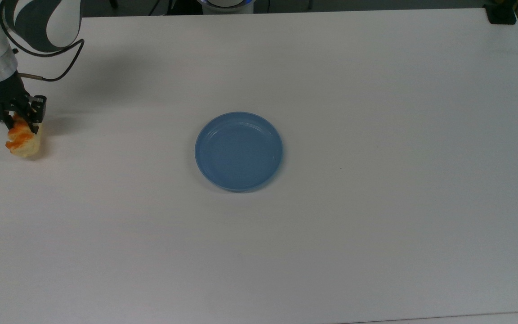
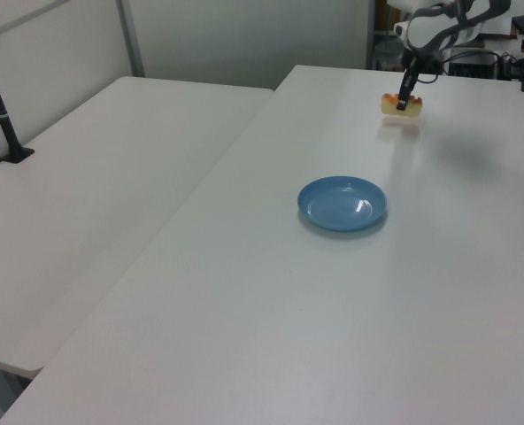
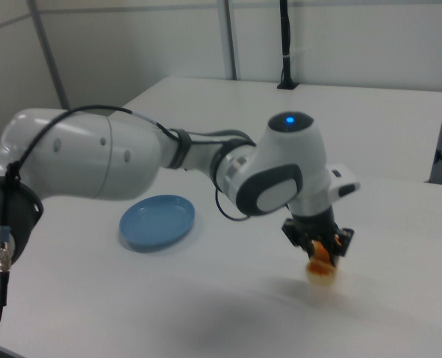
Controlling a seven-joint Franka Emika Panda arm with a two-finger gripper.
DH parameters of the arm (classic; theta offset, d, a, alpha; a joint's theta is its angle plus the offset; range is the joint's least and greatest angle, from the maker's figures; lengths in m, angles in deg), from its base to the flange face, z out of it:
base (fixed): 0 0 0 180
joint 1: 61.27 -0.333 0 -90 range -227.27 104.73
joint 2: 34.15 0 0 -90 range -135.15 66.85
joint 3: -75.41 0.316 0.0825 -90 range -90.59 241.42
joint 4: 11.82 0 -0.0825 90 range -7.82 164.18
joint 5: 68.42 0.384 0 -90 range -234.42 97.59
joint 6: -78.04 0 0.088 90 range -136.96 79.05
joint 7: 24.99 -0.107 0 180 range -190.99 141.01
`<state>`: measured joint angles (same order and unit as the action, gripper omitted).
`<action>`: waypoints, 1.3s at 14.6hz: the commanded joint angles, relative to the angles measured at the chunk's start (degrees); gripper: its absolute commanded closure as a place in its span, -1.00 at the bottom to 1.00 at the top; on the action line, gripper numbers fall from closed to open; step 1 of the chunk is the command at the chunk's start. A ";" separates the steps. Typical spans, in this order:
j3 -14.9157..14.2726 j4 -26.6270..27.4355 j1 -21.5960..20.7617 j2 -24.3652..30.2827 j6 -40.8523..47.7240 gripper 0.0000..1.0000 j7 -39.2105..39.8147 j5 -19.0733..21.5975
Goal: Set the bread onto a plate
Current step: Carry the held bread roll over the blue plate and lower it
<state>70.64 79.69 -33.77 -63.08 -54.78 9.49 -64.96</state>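
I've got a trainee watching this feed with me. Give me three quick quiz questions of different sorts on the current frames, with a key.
1. True or false: the bread already lies on the plate.
2. In the top view, the gripper is at the table's: A) left edge B) centre C) right edge.
3. Fill in: the jaws are shut on the ____.

Key: 1. False; the bread hangs in the jaws, lifted just off the white table, and the plate holds nothing. 2. A. 3. bread.
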 commanded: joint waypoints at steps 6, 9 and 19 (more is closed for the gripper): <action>4.07 1.39 -10.17 15.29 21.79 0.11 -23.45 0.15; 4.15 1.30 -15.89 17.06 29.62 0.11 -32.35 0.14; 7.85 1.83 -26.01 10.04 25.08 0.09 -45.99 -0.12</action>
<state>78.71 81.13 -58.12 -52.10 -27.07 -34.09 -64.98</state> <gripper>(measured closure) 0.542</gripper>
